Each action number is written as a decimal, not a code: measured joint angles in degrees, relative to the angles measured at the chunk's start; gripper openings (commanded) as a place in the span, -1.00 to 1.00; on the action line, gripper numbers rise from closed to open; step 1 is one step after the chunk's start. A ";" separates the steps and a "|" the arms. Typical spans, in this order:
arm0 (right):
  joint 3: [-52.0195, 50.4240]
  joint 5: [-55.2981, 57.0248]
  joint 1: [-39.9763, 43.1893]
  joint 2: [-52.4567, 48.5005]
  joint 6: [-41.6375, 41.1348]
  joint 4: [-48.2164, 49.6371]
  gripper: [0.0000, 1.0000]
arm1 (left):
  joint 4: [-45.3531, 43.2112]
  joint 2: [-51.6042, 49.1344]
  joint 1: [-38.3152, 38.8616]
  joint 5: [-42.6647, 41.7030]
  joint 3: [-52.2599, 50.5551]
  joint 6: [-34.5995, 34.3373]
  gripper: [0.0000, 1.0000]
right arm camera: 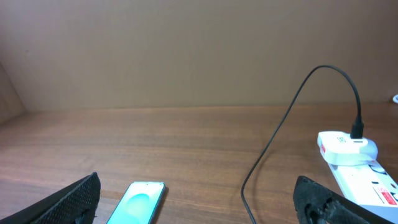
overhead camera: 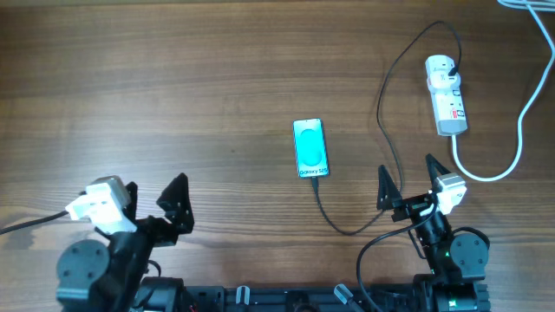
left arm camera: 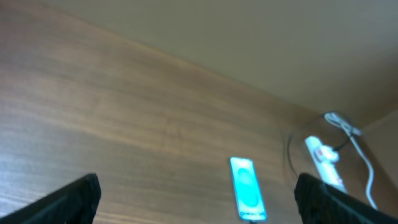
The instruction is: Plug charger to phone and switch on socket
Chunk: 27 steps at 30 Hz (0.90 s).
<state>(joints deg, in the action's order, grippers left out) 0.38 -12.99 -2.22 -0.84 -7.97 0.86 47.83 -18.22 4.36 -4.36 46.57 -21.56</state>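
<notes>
The phone (overhead camera: 310, 148) lies flat mid-table, cyan screen up, "Galaxy S25" text at its near end. The thin black charger cable (overhead camera: 382, 95) runs from the phone's near end, loops right and goes back to a white adapter on the white socket strip (overhead camera: 446, 95) at the far right. The cable's plug tip sits at the phone's near edge. The phone shows in the left wrist view (left arm camera: 247, 196) and the right wrist view (right arm camera: 138, 203). The socket also shows in both wrist views (left arm camera: 323, 162) (right arm camera: 360, 168). My left gripper (overhead camera: 152, 199) and right gripper (overhead camera: 408, 180) are open and empty, near the front edge.
A thicker white-grey cord (overhead camera: 520, 121) curves from the socket's near end up to the far right corner. A wall rises behind the table in the right wrist view.
</notes>
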 measured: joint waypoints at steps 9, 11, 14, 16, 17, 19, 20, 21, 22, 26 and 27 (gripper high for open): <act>-0.02 0.02 0.00 0.07 0.00 0.00 0.99 | -41.72 17.33 -0.04 -0.20 -40.46 2.84 1.00; -0.02 0.02 0.00 0.07 0.00 0.00 0.99 | -43.15 17.42 -0.04 -0.20 -43.87 6.49 1.00; -0.02 0.02 0.00 0.07 0.00 0.00 1.00 | -43.43 17.44 -0.04 1.49 -45.62 11.93 1.00; -0.02 0.02 0.00 0.07 0.00 0.00 1.00 | -43.43 17.44 -0.04 3.50 -45.62 13.99 1.00; -0.02 0.02 0.00 0.07 0.00 0.00 0.99 | -43.41 17.44 -0.04 3.89 -45.62 14.49 1.00; -0.02 0.02 0.00 0.07 0.00 0.00 1.00 | -43.43 17.44 -0.04 3.91 -45.64 15.17 1.00; -0.02 0.02 0.00 0.07 0.00 0.00 1.00 | -43.43 17.44 -0.20 3.91 -45.66 15.32 1.00; -0.02 0.02 0.00 0.07 0.00 0.00 0.99 | -43.43 17.44 -0.76 3.91 -45.66 15.34 1.00; -0.02 0.02 0.00 0.07 0.00 0.00 1.00 | -43.41 17.44 -1.16 3.91 -45.66 15.34 1.00; -0.02 0.02 0.00 0.07 0.00 0.00 0.99 | -43.43 17.44 -2.19 3.91 -45.66 15.34 1.00; -0.02 0.02 0.00 0.07 0.00 0.00 0.99 | -43.43 17.44 -2.40 3.91 -45.66 15.34 1.00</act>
<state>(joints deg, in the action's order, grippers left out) 0.36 -12.97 -2.22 -0.78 -7.97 0.86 4.40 -0.78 1.96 -0.45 0.91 -6.22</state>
